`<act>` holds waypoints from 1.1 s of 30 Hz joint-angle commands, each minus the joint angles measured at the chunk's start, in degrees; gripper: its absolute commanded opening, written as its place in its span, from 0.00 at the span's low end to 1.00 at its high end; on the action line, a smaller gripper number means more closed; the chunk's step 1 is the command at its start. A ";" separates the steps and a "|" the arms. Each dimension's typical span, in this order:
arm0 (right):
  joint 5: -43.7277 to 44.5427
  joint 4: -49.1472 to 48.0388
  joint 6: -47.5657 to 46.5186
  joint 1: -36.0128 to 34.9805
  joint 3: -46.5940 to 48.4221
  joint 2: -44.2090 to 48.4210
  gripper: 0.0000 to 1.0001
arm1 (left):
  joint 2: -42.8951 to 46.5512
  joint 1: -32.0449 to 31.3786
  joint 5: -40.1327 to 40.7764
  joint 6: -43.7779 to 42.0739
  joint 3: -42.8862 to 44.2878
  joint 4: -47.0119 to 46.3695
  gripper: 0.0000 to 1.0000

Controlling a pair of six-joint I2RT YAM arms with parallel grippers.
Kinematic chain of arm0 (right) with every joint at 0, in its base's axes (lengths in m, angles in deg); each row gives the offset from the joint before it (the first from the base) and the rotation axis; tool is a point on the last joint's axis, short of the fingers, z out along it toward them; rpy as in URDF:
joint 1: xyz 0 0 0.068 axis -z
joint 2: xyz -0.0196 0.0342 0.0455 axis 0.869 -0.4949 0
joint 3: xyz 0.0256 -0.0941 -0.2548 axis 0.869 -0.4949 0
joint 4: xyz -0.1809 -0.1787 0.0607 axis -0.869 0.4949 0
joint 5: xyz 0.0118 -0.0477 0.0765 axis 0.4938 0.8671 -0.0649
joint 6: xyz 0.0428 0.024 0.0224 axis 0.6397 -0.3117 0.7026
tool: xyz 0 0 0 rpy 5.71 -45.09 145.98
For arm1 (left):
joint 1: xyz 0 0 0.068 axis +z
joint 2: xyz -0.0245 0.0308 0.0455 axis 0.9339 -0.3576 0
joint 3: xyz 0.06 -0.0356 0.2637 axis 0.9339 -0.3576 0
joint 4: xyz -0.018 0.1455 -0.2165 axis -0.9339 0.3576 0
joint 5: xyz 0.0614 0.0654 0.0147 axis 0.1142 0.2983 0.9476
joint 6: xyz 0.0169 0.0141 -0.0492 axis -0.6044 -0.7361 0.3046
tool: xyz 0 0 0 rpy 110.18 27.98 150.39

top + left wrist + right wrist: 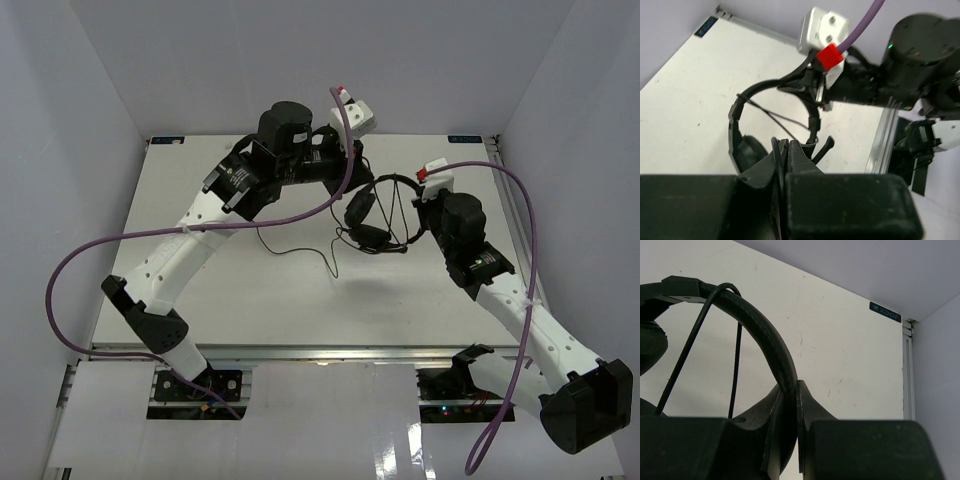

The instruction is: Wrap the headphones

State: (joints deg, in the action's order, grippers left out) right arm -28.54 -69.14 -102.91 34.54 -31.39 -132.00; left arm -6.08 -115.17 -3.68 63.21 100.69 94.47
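Observation:
The black headphones (358, 210) hang a little above the white table (250, 290), earcups to the left and thin headband arching right. My right gripper (422, 200) is shut on the headband (765, 335), which runs down between its jaws (791, 387). My left gripper (355, 172) reaches in from the far side; in the left wrist view (785, 142) its jaws are pressed together on the thin black cord. One earcup (747, 152) sits just left of those fingers. Two strands of cord (737, 365) cross the headband's arch. The loose cord (300, 248) trails over the table.
Thick purple cables (100, 245) loop from both arms, one passing close over the headphones. White walls enclose the table on three sides. A metal rail (885, 135) runs along the table's right edge. The right arm's wrist (920, 60) fills the left wrist view's upper right.

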 commanded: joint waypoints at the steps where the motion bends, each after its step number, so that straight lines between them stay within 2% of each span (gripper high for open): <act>1: 2.88 -3.57 -1.94 -0.04 4.06 1.02 0.08 | -1.82 0.33 6.64 -7.77 4.71 14.62 0.13; 4: 3.24 -3.89 -2.30 -0.04 5.00 0.58 0.08 | -1.32 0.29 12.22 -9.27 3.42 16.03 0.11; 8: 3.50 -4.02 -2.14 -0.04 5.83 -0.12 0.08 | 0.80 0.33 17.51 -11.10 -0.19 12.38 0.10; 13: 3.43 -3.93 -1.85 -0.11 6.27 -0.71 0.08 | 2.64 0.26 20.33 -12.86 -3.42 2.64 0.09; 15: 2.65 -3.87 -1.67 -0.11 6.13 -0.91 0.08 | 2.58 0.33 20.33 -13.66 -3.03 -2.63 0.09; 22: 1.54 -3.77 -1.81 -0.04 4.45 -0.91 0.08 | -0.97 0.33 17.89 -15.35 4.45 -9.96 0.10; 29: -0.35 -3.29 -1.98 -0.04 2.76 0.13 0.08 | -4.75 1.59 25.54 -18.15 6.81 -14.23 0.10; 33: -2.06 -2.45 -1.70 -0.04 2.79 0.44 0.08 | -6.91 4.25 25.41 -17.42 7.35 -15.47 0.10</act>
State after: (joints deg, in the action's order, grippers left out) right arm -28.93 -70.64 -104.83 34.43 -28.53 -132.91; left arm -12.08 -114.14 18.30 46.22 105.45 84.13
